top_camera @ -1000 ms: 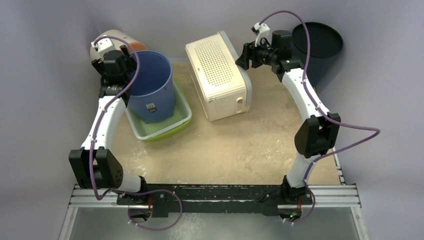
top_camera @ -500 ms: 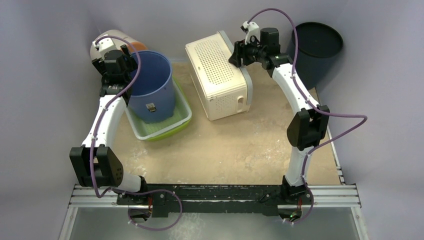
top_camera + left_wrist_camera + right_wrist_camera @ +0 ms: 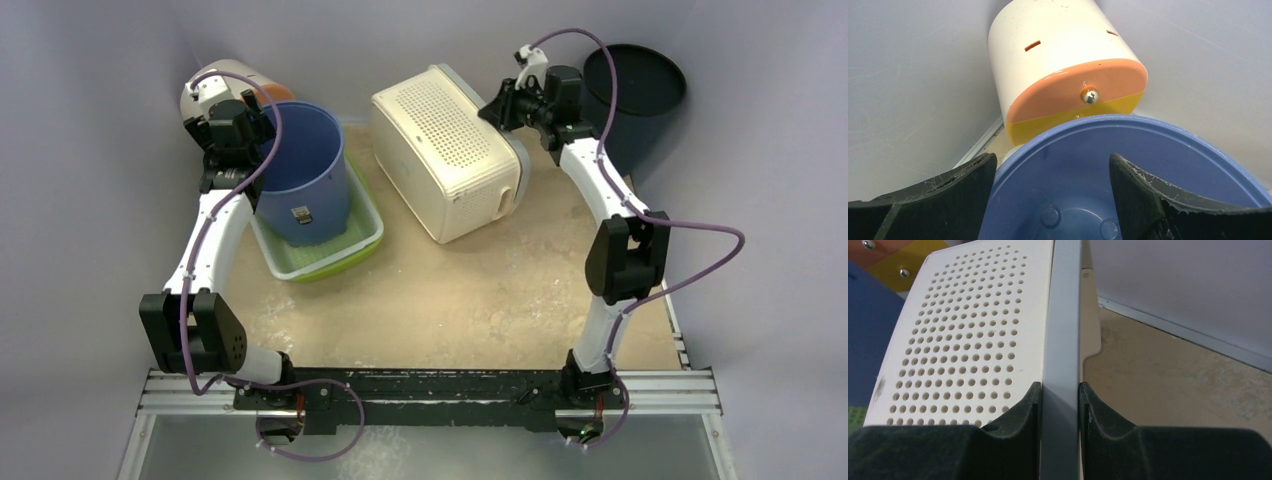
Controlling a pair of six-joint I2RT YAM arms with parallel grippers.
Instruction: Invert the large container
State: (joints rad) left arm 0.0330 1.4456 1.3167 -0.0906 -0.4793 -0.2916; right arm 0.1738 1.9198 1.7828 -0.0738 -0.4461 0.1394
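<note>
Large container (image 3: 447, 150): one, white, perforated; right tool (image 3: 1060, 396) clamps its rim; left tool (image 3: 1050, 167) spread.

Two matching arms on show. The left arm (image 3: 210, 240) and right arm (image 3: 600, 185) both have glossy white tubular links, broken up by chunky black joint housings (image 3: 195, 335). A purple cable (image 3: 720, 235) trails loosely along each one, up to a small white clip (image 3: 207, 90) at the wrist. The bases are bolted to a black crossbar (image 3: 440, 385) over a silver aluminium rail (image 3: 180, 400). Up close, the left gripper (image 3: 1052, 160) has matte black curved fingers (image 3: 933, 200) with scuffed, frayed edges. The right gripper (image 3: 1059, 390) has the same dull black, with angular, tapering fingers (image 3: 973, 450).
</note>
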